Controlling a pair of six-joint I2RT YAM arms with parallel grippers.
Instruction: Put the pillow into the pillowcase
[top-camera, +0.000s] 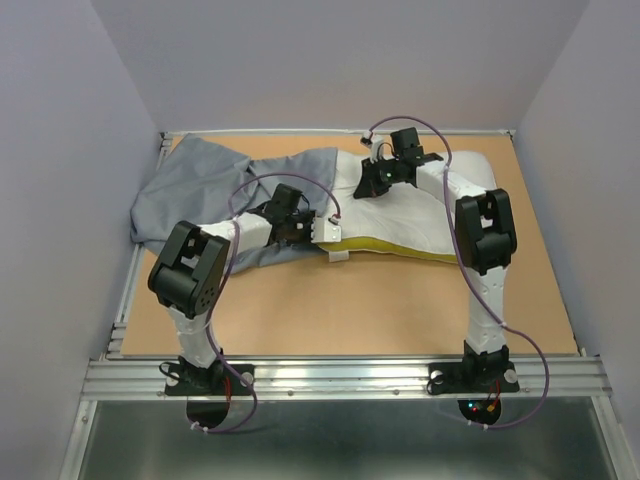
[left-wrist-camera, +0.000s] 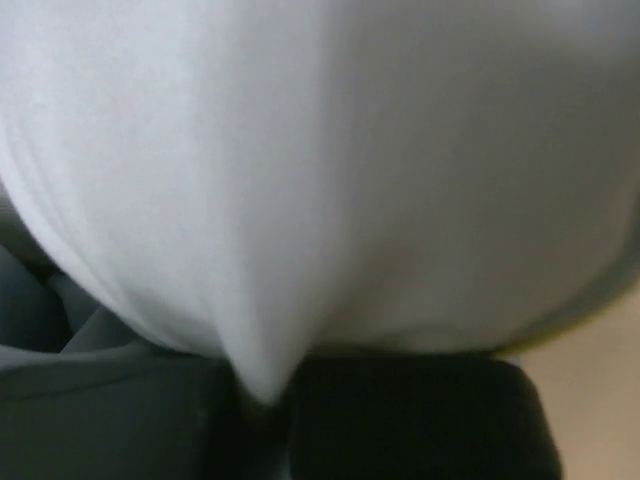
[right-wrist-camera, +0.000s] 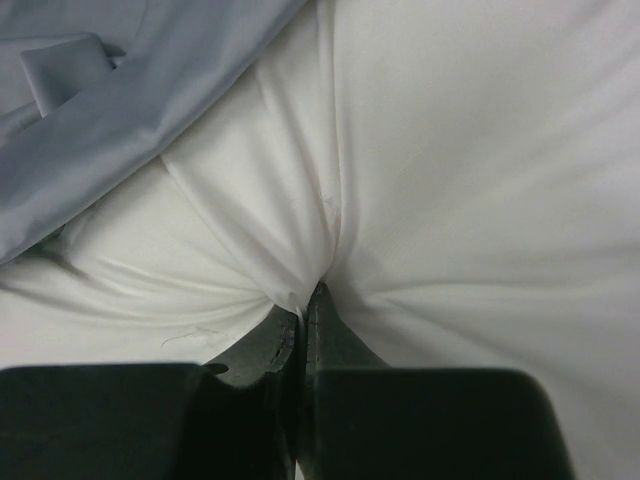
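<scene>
The white pillow (top-camera: 420, 215) with its yellow side band lies across the far middle of the table. The grey pillowcase (top-camera: 200, 195) lies wrinkled at the far left, its edge overlapping the pillow's left end. My left gripper (top-camera: 318, 230) is shut on the pillow's near-left corner; its wrist view is filled by blurred white pillow fabric (left-wrist-camera: 320, 180) pinched between the jaws. My right gripper (top-camera: 368, 182) is shut on a fold of the pillow's top (right-wrist-camera: 450, 170) near its far-left end, with pillowcase cloth (right-wrist-camera: 130, 110) just beyond.
The brown tabletop (top-camera: 350, 310) is walled by lilac panels on three sides. A metal rail (top-camera: 340, 375) runs along the near edge, carrying both arm bases. Cables loop above each wrist.
</scene>
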